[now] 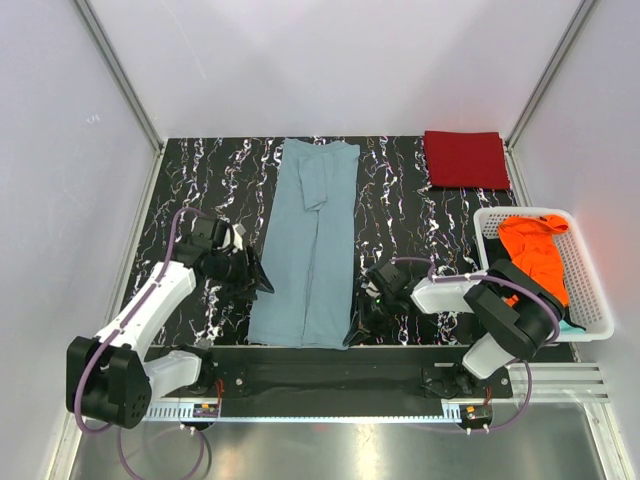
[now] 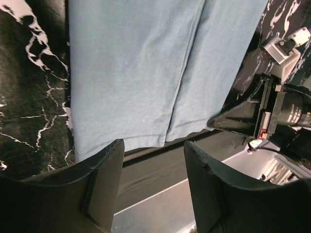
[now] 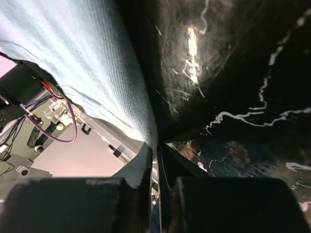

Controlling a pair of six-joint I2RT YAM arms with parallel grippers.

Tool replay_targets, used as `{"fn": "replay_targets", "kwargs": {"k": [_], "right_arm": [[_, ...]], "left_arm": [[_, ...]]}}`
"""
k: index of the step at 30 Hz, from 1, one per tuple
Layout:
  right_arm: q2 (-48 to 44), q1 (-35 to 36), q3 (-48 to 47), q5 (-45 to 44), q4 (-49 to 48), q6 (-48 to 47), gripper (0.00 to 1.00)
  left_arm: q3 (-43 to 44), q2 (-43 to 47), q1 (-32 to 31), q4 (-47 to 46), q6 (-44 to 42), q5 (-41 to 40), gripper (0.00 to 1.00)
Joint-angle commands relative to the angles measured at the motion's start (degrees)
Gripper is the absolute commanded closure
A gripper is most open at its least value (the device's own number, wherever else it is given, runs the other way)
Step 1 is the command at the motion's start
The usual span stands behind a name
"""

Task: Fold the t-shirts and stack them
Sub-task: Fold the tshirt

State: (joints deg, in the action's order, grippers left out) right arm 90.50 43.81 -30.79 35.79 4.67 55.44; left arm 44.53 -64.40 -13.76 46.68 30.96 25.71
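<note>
A dusty grey-blue t-shirt (image 1: 310, 245) lies folded into a long strip down the middle of the black marbled table (image 1: 400, 200). My right gripper (image 1: 354, 332) is at its near right corner, and in the right wrist view the right gripper (image 3: 158, 148) is shut on the edge of that grey-blue cloth (image 3: 87, 63). My left gripper (image 1: 262, 284) hangs open beside the strip's left edge. Nothing is between the left gripper (image 2: 153, 145) fingers, and the shirt's hem (image 2: 141, 68) lies just beyond them. A dark red t-shirt (image 1: 465, 158) lies folded at the back right.
A white slatted basket (image 1: 592, 280) stands at the right edge with a bright orange t-shirt (image 1: 535, 250) in it and a bit of teal cloth (image 1: 572, 325) at its near corner. The table's front edge and a metal rail (image 1: 330, 410) run just below the shirt's hem.
</note>
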Motion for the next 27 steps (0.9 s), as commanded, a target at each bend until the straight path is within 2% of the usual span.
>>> {"fn": "replay_targets", "kwargs": {"k": [1, 8, 14, 21, 27], "right_arm": [[-1.37, 0.05, 4.23, -4.06, 1.31, 0.1, 0.94], [-13.48, -0.92, 8.2, -8.45, 9.74, 0.2, 0.96], [-20.27, -3.47, 8.11, -9.86, 16.16, -1.91, 0.95], [-19.48, -3.47, 6.18, -9.51, 16.69, -2.62, 0.95], [-19.66, -3.47, 5.39, -9.34, 16.6, -2.79, 0.95]], "left_arm": [[0.21, -0.37, 0.22, -0.71, -0.02, 4.6, 0.43], [-6.21, 4.89, -1.53, -3.69, 4.72, 4.17, 0.41], [-12.01, 6.92, -8.73, -7.47, 11.66, 2.15, 0.39], [-19.03, 12.62, -18.39, -6.25, 21.24, -5.05, 0.41], [-20.37, 16.15, -23.76, -5.81, 26.08, -9.1, 0.45]]}}
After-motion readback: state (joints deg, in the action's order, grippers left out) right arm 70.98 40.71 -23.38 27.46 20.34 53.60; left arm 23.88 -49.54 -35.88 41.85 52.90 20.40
